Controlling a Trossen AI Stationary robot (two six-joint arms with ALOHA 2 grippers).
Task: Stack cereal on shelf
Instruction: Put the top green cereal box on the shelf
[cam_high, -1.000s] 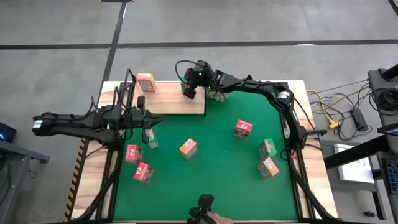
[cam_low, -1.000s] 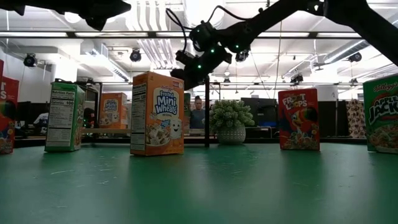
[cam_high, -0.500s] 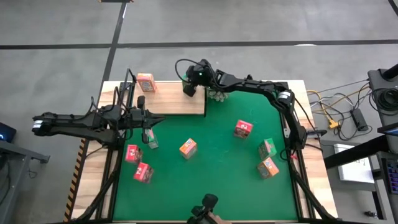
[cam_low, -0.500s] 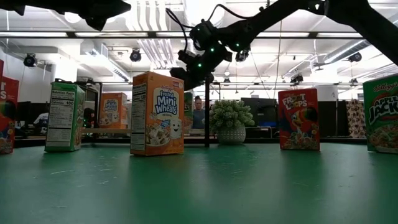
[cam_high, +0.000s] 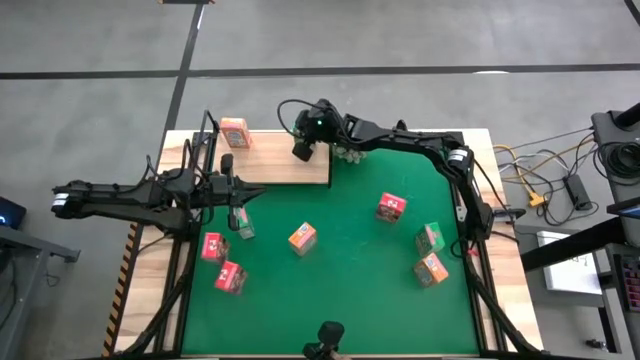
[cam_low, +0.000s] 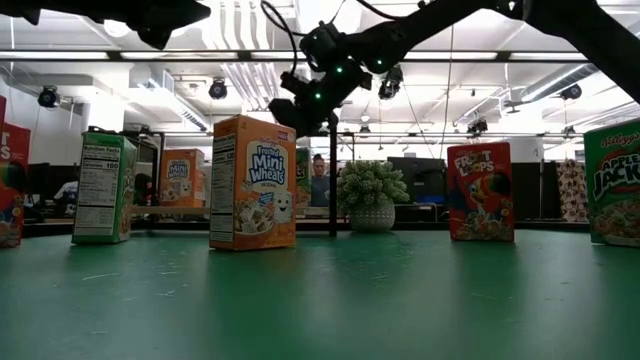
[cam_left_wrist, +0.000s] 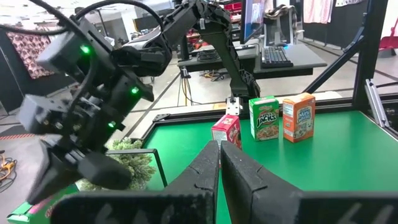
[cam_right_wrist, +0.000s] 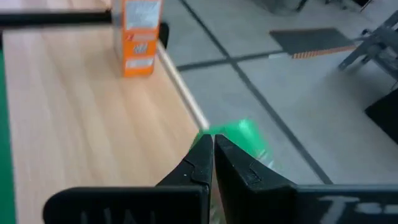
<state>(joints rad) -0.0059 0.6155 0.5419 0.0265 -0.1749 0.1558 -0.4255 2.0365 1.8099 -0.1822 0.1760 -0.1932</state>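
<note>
Since the earlier frames, we see that the right gripper (cam_high: 302, 150) has drawn back slightly toward the far edge of the shelf (cam_high: 280, 170), and the green box it stood over a second ago no longer shows beside it from above. Its jaws are clenched together with no box between them; in the right wrist view a green cereal box (cam_right_wrist: 239, 134) appears just past the fingertips (cam_right_wrist: 208, 146), though we cannot tell whether it touches them. An orange cereal box (cam_high: 233, 132) stands upright near the far left end of the shelf.

The left gripper (cam_high: 238, 192) hovers at the left edge of the green mat (cam_high: 360, 290), just in front of the shelf, jaws clenched and empty.

On the mat we count:
- a green box (cam_high: 243, 228) and two pink-red boxes (cam_high: 212, 246) (cam_high: 230, 277) on the left side;
- an orange box (cam_high: 302, 238) near the centre;
- a pink-red box (cam_high: 390, 207), a green box (cam_high: 430, 238) and an orange box (cam_high: 432, 268) on the right side.

A small bushy plant (cam_low: 371, 195) sits just right of the shelf.
</note>
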